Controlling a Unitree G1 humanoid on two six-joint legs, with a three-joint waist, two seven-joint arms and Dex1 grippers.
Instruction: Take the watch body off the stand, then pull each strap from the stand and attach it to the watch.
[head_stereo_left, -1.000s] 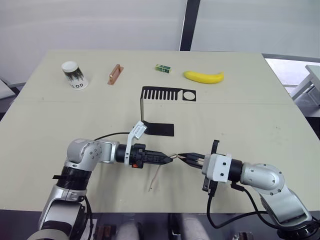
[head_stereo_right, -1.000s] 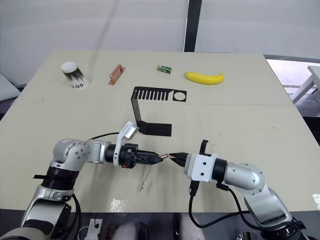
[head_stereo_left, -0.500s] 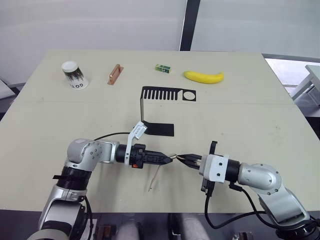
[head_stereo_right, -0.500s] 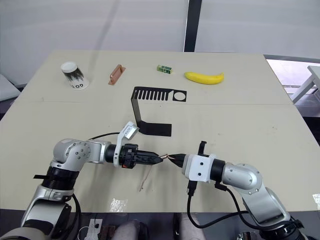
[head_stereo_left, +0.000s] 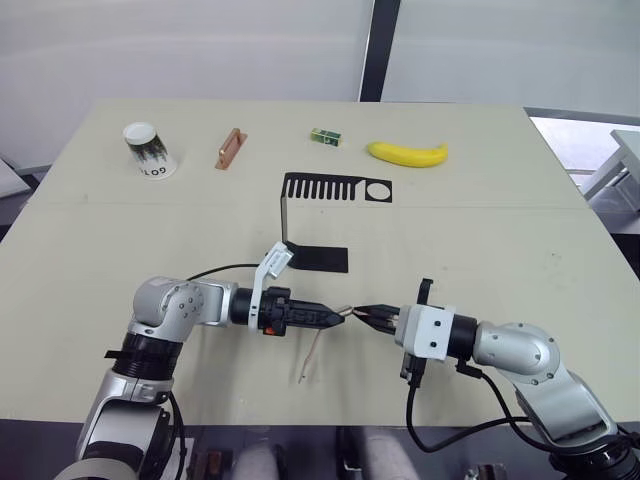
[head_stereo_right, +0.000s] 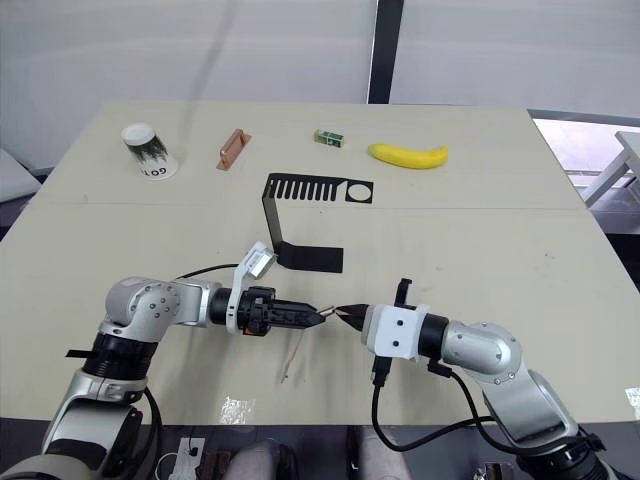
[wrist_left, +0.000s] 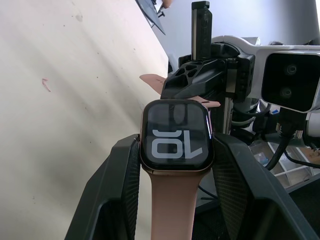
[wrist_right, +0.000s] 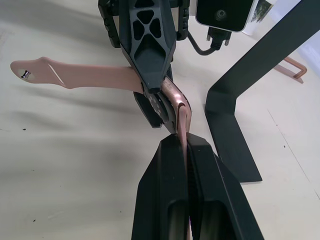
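Since a second ago our right tool (head_stereo_left: 372, 317) has crept in toward the left one, closing the gap. Biggest first: the worktop (head_stereo_left: 480, 230) carries the stand (head_stereo_left: 300, 225), now bare of watch and straps. Our left tool (head_stereo_left: 336, 318) is clenched on the watch body (wrist_left: 176, 136), held above the worktop with one strap (head_stereo_left: 310, 358) already hanging from it. The right tool is pinched tight on the second strap (wrist_right: 181, 112), its end meeting the watch's edge. Risk as we see it: a slightly tilted strap jams in the slot, or pushing twists the watch out of our grip.
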